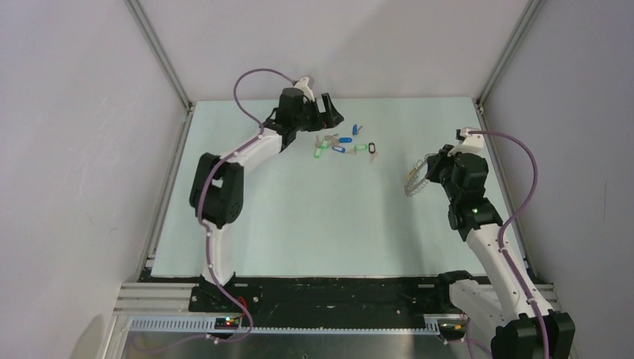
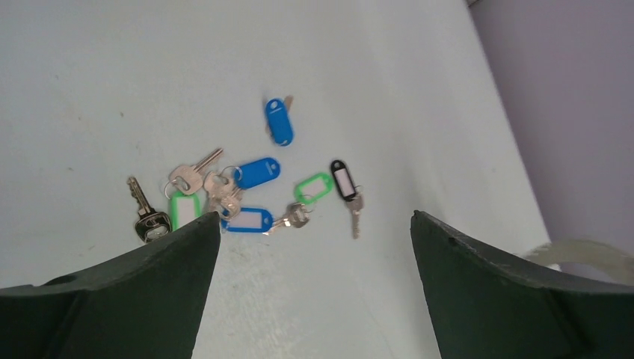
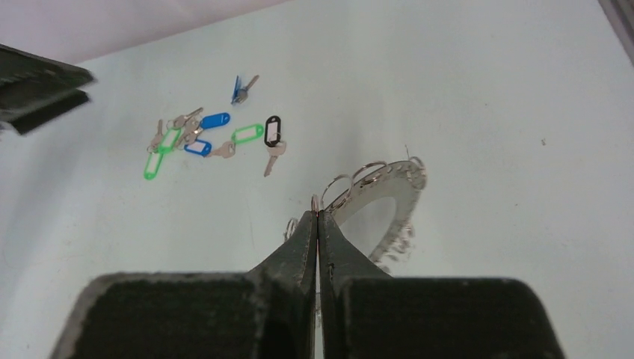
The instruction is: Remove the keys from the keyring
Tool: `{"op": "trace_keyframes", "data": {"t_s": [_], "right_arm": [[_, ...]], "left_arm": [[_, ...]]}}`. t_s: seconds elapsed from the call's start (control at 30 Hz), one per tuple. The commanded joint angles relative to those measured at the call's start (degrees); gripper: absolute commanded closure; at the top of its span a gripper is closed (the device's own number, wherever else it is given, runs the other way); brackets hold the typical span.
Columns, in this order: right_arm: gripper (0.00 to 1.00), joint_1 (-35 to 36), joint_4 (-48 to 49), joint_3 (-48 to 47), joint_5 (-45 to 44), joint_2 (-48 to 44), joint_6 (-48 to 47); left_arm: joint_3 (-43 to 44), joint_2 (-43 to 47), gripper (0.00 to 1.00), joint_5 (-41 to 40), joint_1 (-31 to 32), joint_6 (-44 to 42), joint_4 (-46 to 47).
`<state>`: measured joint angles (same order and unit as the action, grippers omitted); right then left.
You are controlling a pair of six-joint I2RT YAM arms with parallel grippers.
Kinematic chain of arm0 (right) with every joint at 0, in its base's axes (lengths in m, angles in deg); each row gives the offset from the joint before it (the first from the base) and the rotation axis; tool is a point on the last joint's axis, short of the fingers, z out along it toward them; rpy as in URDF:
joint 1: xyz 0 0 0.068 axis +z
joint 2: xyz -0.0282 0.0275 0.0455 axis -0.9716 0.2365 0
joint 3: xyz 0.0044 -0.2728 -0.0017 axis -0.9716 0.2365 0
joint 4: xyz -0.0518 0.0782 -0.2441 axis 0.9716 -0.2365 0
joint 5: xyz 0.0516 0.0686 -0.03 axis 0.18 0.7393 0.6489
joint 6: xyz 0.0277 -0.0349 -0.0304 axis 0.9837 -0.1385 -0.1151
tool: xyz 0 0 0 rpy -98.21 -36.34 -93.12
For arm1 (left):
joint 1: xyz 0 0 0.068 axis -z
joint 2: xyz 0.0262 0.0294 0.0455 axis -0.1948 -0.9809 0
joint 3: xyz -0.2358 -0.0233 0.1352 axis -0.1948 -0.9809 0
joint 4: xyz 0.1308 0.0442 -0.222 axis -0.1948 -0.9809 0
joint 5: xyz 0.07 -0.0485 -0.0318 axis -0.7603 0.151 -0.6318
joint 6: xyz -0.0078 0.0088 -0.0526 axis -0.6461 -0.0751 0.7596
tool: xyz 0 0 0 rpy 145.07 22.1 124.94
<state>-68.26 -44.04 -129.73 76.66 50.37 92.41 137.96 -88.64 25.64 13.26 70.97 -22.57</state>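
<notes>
right gripper clamped tight on the keyring. left gripper wide open, empty, well apart from the keyring; no keys left hanging, lay the keyring on the table.

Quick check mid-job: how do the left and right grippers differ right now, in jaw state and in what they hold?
The left gripper is open, its jaws wide apart; the right gripper is shut. The left gripper holds nothing and hovers above the loose keys; the right gripper pinches the keyring at its edge. Both point mostly sideways.
</notes>
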Motion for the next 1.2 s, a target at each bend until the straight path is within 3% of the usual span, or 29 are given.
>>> {"op": "trace_keyframes", "data": {"t_s": [0.0,0.03,0.07,0.13,0.33,0.4,0.77,1.17], "right_arm": [[0.81,-0.64,3.84,-3.0,1.48,1.81,0.94],[0.65,-0.84,3.83,-3.01,1.88,2.44,1.22],[0.24,-0.91,3.83,-3.14,1.89,2.88,2.06],[0.04,-0.93,2.81,-3.34,0.42,2.84,3.15],[0.0,-1.02,1.92,-3.32,-2.03,-1.53,3.92],[0.0,-1.03,1.79,-3.4,-2.44,-3.8,4.06],[0.0,-0.95,1.63,-9.17,7.43,-12.32,7.91],[0.0,-0.95,-4.43,-9.98,9.34,-12.24,9.83]], "left_arm": [[-2.38,12.54,0.0,-3.74,0.82,-0.15,1.37],[-4.33,13.7,0.01,-6.06,0.78,0.33,1.23],[-6.31,16.18,0.01,-7.5,0.77,1.46,1.04],[-8.84,19.58,0.02,-10.98,0.76,3.13,0.08],[-16.51,28.93,0.02,-12.12,0.7,3.91,-0.28],[-19.03,32.23,0.02,-16.19,0.75,4.65,-0.33],[-32.81,53.54,0.02,-27.82,0.73,2.15,-1.69],[-36.98,62.14,0.02,-29.66,0.75,-0.14,-3.8]]}}
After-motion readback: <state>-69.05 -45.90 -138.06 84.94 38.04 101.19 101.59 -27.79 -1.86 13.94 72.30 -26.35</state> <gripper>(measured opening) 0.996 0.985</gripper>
